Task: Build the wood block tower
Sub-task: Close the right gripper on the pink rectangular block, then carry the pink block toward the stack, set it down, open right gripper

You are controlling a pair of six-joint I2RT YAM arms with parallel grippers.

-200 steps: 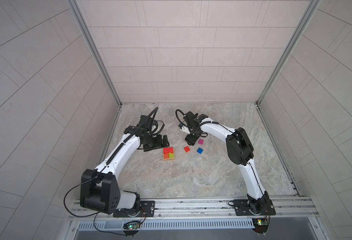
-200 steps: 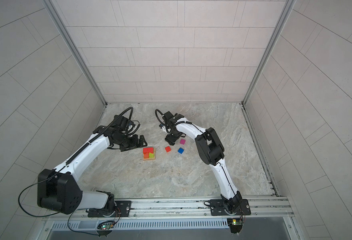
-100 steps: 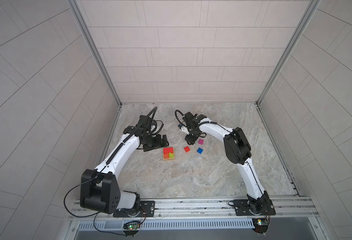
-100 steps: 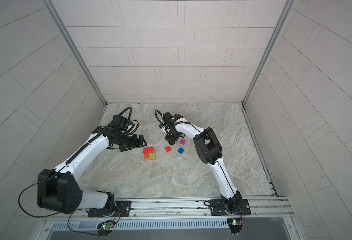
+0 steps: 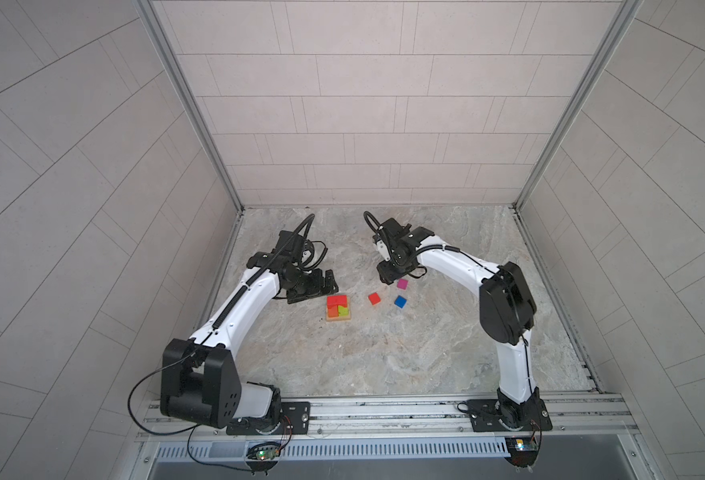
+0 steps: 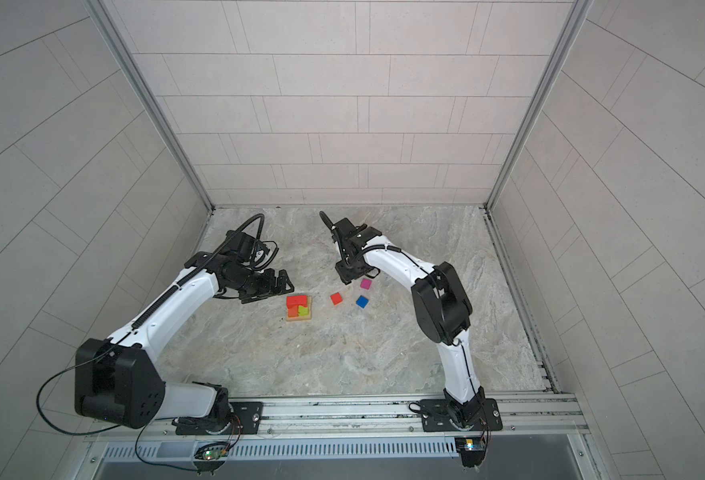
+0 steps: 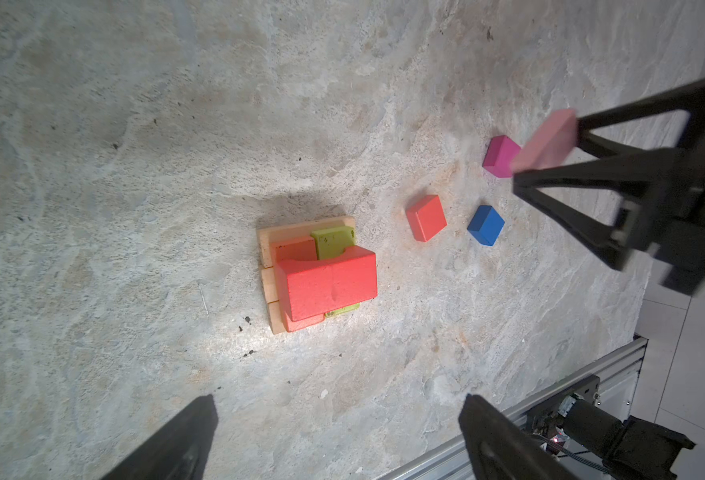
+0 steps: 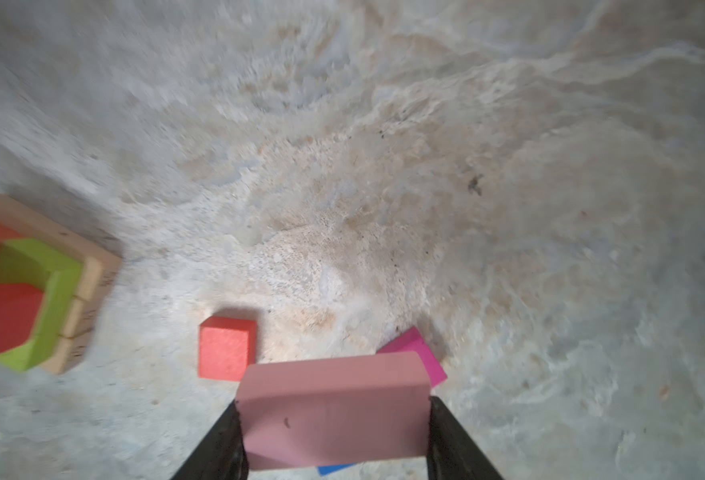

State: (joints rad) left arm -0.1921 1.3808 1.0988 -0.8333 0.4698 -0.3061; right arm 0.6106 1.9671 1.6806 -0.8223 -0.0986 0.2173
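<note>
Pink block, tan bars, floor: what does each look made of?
Pink block: probably wood under matte, opaque paint; flat faces, crisp edges, one small dark nick. Tan bars: bare, unpainted wood, pale with dark specks on the sides. Floor: stone-look slab with grey-beige veining and a matte surface; whether it is real stone or a printed surface cannot be told.

We see the tower [image 5: 338, 310] under a red arch [image 7: 330, 284]; at its three o'clock lie red cube [image 5: 374, 298], blue cube [image 5: 400, 301], magenta cube [image 5: 402, 284]; pink oblong [image 8: 334, 409] gripped.
</note>
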